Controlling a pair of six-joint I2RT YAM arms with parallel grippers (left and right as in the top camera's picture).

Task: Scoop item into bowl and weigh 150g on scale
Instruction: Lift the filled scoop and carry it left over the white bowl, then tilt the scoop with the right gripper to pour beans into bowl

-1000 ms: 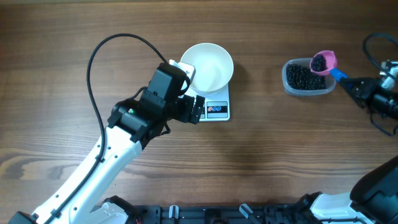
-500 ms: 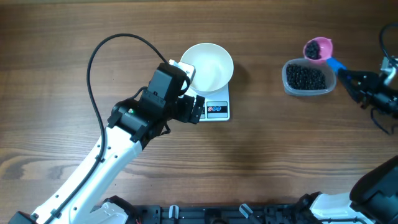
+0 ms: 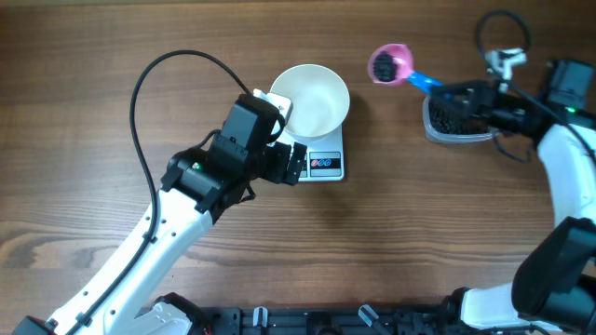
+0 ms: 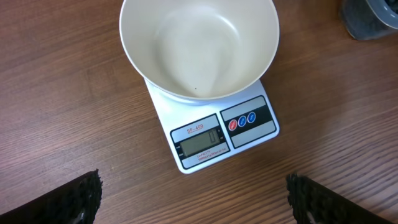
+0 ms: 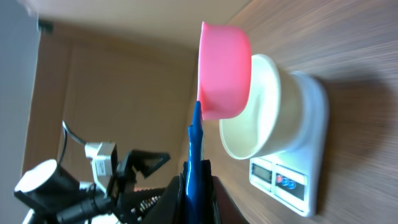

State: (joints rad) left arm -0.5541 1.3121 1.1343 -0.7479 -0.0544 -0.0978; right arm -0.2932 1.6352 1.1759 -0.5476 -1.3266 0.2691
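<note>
wooden table point(image 3: 419, 233), seen from above. white bowl point(image 3: 312, 98) sits on the scale point(image 3: 324, 164). left gripper point(image 3: 291, 163) gapes wide beside it. right gripper point(image 3: 456, 93) pinches the pink scoop point(image 3: 389, 63) by its blue handle, black pellets point(image 3: 381, 66) inside, between bowl and clear tub point(image 3: 456, 130), which the arm half hides.

Open table point(image 3: 391, 195) between bowl point(image 3: 312, 98) and tub point(image 3: 434, 128); left claw point(image 3: 289, 138) seemingly crowds the scale point(image 3: 326, 165)
</note>
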